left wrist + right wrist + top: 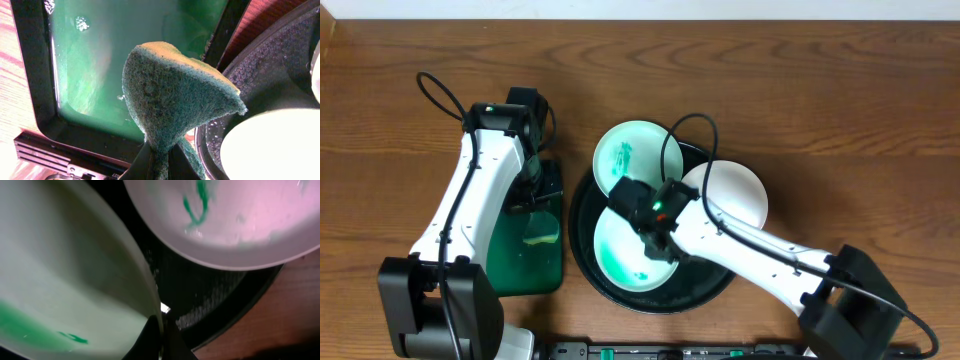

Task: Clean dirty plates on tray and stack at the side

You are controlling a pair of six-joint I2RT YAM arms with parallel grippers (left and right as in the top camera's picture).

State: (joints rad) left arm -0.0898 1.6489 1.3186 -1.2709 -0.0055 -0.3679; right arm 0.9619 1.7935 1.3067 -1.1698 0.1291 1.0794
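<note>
The round black tray (582,215) holds three plates: a mint one (638,152) with green marks at the back left, a white one (732,190) at the right, and a mint front plate (630,255) smeared green. My right gripper (161,341) is shut on the rim of the front plate (65,280), which stands tilted; the marked back plate (225,220) lies beyond it. My left gripper (160,162) is shut on a green-and-yellow sponge (175,95), held over the green tray's right edge beside the black tray (265,75). A pale plate (275,145) shows at lower right.
A rectangular green tray (515,265) with a dark rim lies left of the black tray, wet inside (90,75). Bare wooden table (840,110) surrounds both. The right arm (760,250) crosses the black tray from the front right.
</note>
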